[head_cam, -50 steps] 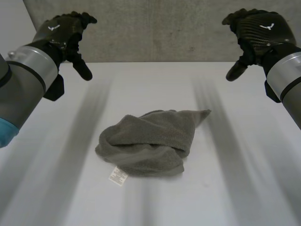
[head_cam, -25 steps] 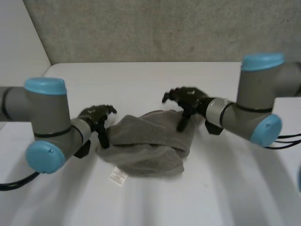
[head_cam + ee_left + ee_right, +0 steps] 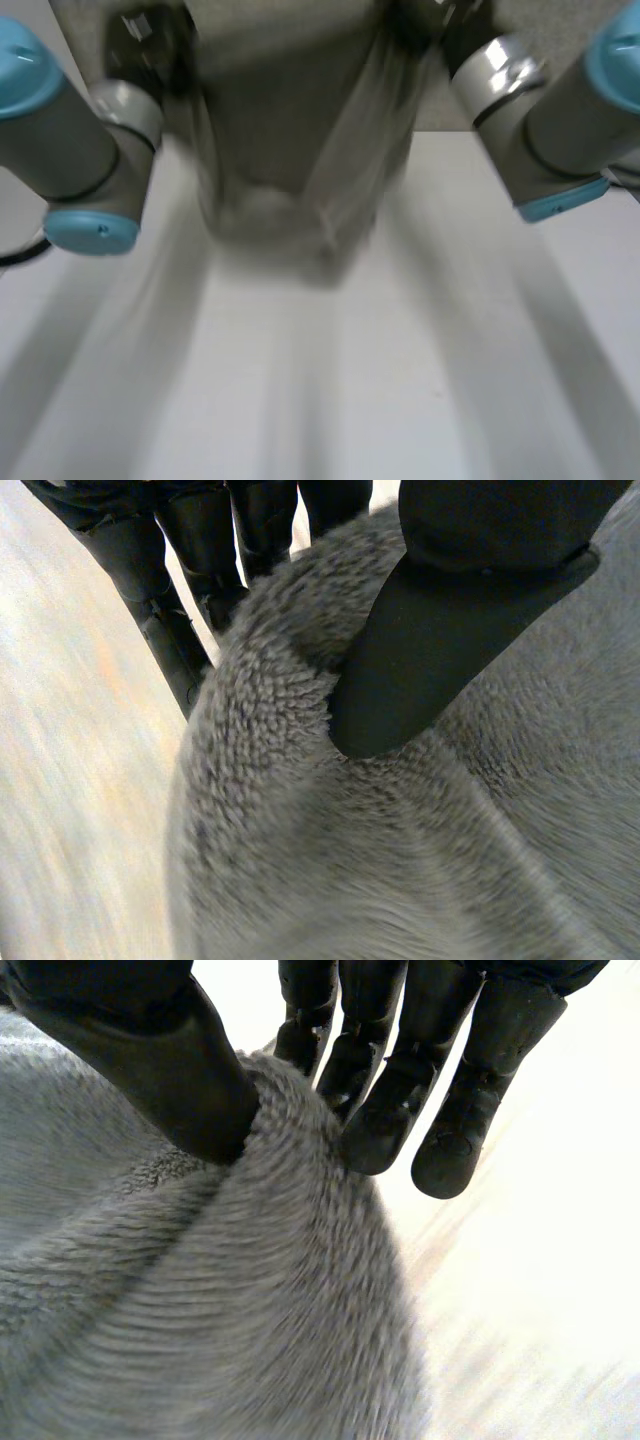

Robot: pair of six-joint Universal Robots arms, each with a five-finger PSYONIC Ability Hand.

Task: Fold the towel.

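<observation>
Head view: your towel [image 3: 290, 170] hangs from both hands, long axis running down toward the counter [image 3: 420, 400]. Left hand [image 3: 470, 610] and right hand [image 3: 150, 1050] each pinch its upper edge, fingers [image 3: 385, 1110] against thumb.

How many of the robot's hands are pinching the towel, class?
2. The left hand pinches a fold of the towel against its thumb; the right hand pinches another fold likewise.
</observation>
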